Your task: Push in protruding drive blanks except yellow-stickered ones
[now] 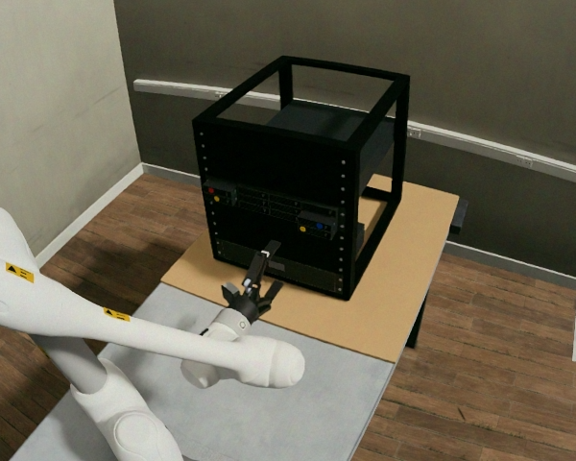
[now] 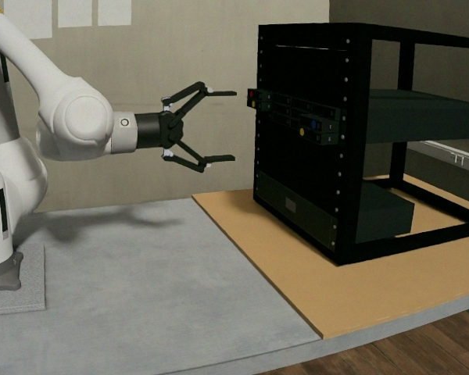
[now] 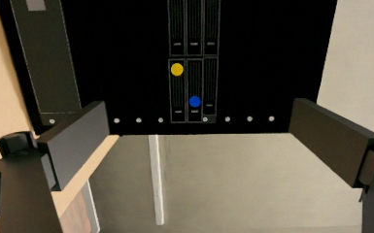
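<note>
We begin at the left of the exterior view, where the black two-finger gripper [image 2: 220, 125] is level, fingers spread fully, holding nothing. It stands short of the black open-frame rack [image 2: 307, 133], not touching it.

Ahead of the upper finger [image 2: 223, 93], the protruding drive blank marked with a red dot [image 2: 251, 93] sits directly above one with a yellow dot [image 2: 253, 104]. Further ahead and to the gripper's right, the protruding blank with a blue dot [image 2: 313, 124] sits directly above one with a yellow dot [image 2: 302, 131].

We judge these risks:
- With the fingers spread this wide, a straight advance may strike a yellow-marked blank as well as its neighbour, since each pair is adjacent.
- The rack rests loose on the tan board [image 2: 348, 291]. A push this high on its front may slide or tilt it backwards.
- An off-centre push may jam the blank before it latches.
</note>
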